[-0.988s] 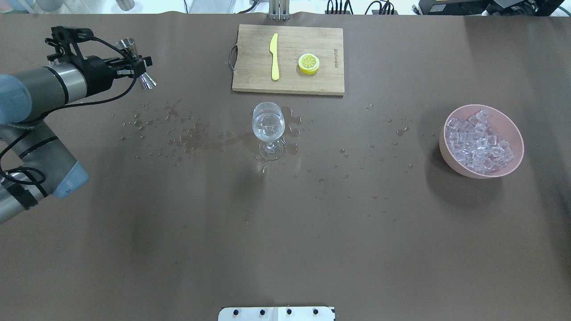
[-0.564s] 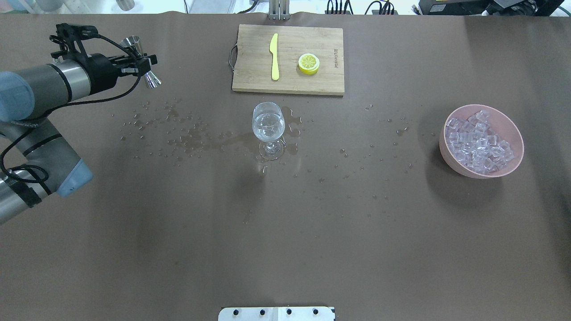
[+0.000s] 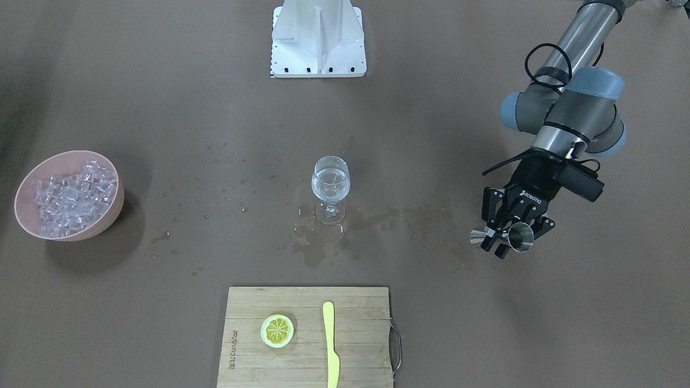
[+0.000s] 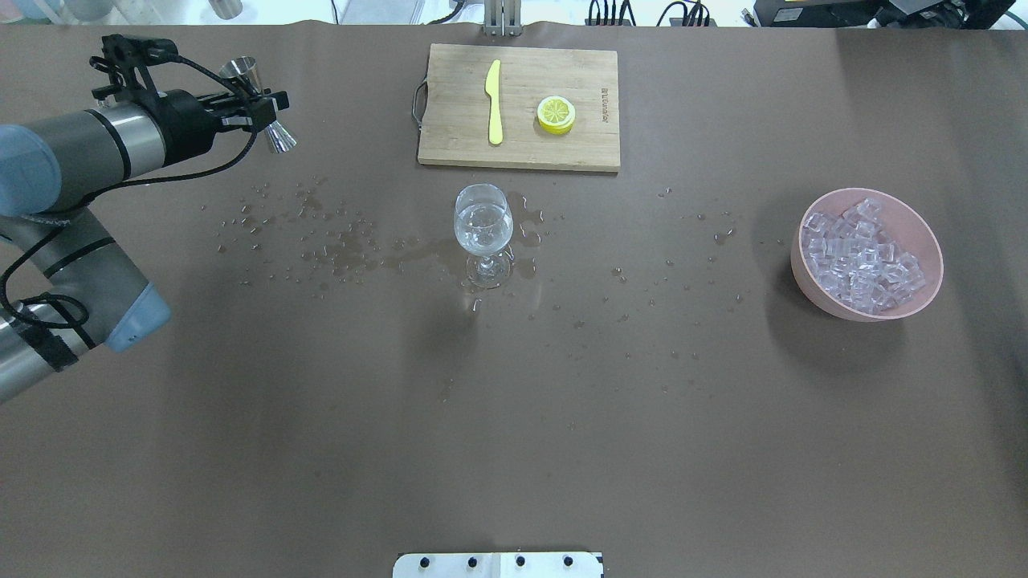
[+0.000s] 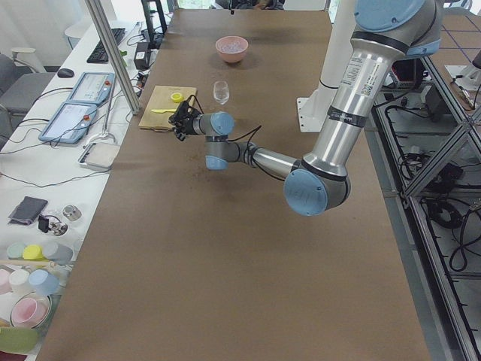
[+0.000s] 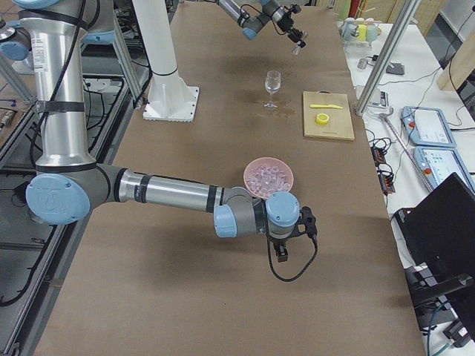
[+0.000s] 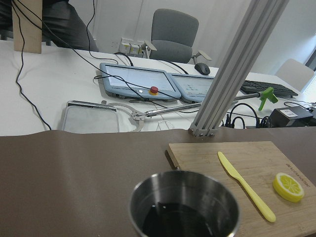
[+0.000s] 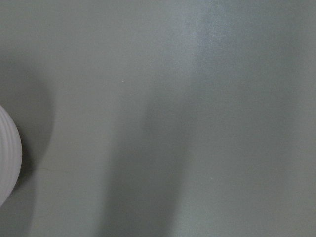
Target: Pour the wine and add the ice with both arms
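Left gripper [image 4: 261,108] clamps tilted double-ended steel jigger [image 4: 279,138]; wrist view shows its dark interior. Right gripper [image 6: 282,254] appears only in side view; it is open.

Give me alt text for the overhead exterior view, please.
The left hand grips a steel jigger at the far left. A wine glass holding clear liquid stands centre among spilled drops, with a pink bowl of ice at right.

Silver-grey tubular arms [image 4: 120,144], pale-blue joint caps [image 3: 595,81], black cables [image 3: 547,44]; black left gripper [image 3: 512,233] marked ROBOTIQ; white bolted base [image 3: 317,43]
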{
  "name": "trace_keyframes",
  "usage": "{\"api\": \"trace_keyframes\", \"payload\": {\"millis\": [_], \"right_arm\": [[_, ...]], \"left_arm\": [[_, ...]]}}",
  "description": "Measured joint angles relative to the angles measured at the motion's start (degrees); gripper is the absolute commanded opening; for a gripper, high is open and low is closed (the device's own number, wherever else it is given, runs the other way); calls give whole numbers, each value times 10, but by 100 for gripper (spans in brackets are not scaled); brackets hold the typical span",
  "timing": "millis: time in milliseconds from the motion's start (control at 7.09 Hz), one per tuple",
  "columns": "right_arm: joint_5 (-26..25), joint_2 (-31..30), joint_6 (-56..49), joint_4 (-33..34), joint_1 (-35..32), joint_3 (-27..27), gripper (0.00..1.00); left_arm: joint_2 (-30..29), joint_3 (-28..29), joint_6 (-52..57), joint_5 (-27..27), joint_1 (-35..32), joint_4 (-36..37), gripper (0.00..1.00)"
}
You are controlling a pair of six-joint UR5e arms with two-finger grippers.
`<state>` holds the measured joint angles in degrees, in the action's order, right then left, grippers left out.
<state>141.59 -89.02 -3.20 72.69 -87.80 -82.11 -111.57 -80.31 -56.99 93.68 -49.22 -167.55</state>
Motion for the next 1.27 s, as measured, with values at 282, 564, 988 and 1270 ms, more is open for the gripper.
{"api": "trace_keyframes", "payload": {"millis": [282, 564, 988, 1270], "right_arm": [[0, -1, 0, 0, 0, 0, 100], [1, -1, 0, 0, 0, 1, 100], [25, -1, 0, 0, 0, 2, 100], [31, -1, 0, -1, 0, 4, 100]], "left_arm": [[-9, -9, -25, 1, 0, 5, 0], [-21, -21, 90, -4, 6, 5, 0], [-18, -60, 240, -111, 66, 11, 0], [-19, -65, 328, -210, 137, 12, 0]]}}
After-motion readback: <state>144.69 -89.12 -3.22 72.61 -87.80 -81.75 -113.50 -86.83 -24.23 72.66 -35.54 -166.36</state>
